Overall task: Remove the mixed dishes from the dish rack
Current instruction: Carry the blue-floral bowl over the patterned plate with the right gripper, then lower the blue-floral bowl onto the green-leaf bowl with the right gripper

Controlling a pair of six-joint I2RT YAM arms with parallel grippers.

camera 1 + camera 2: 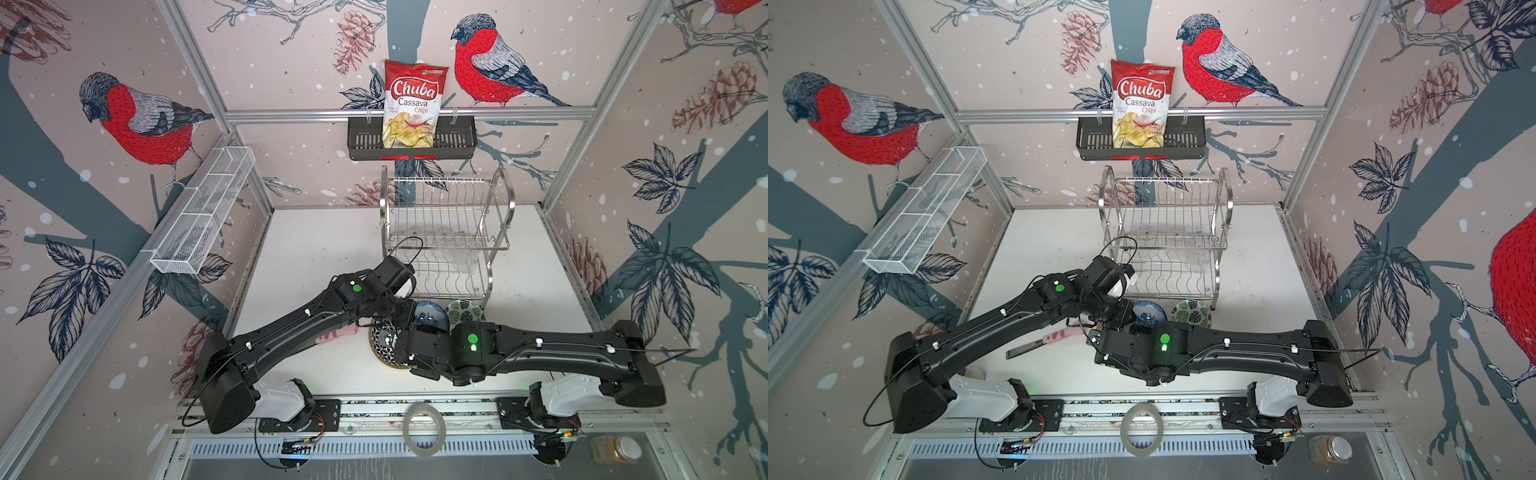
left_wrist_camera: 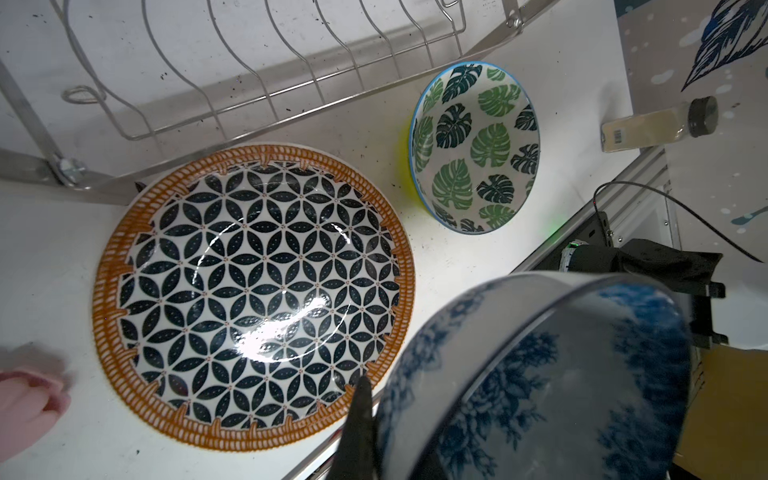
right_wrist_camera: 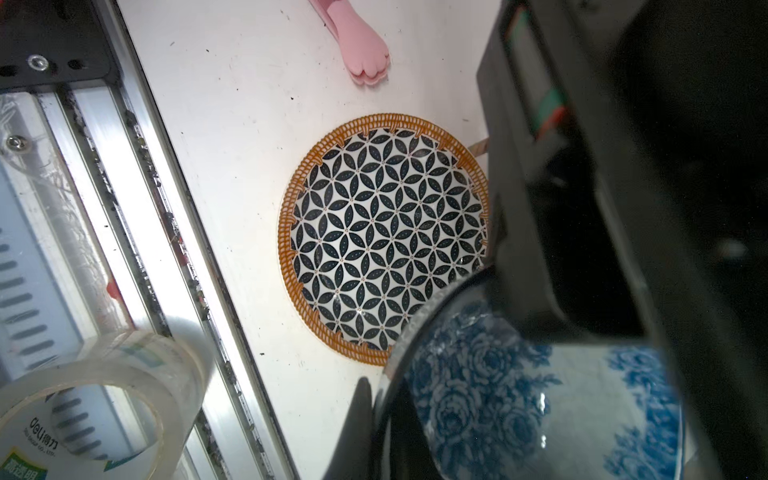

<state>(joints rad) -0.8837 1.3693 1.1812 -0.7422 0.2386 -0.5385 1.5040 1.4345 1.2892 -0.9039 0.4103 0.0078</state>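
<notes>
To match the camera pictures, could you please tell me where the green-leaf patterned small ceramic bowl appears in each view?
In a top view: green-leaf patterned small bowl, centre, below the steel wire dish rack.
In a top view: the bowl, same spot.
Left wrist: bowl beside the rack's base.
Right wrist: not in it.
Shared landmark: blue-floral small bowl.

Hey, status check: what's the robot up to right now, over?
Left gripper and right gripper both shut on blue-floral bowl. Geometric plate, green-leaf bowl on table; glasses in dish rack. Pink utensil near plate, not touching.
</notes>
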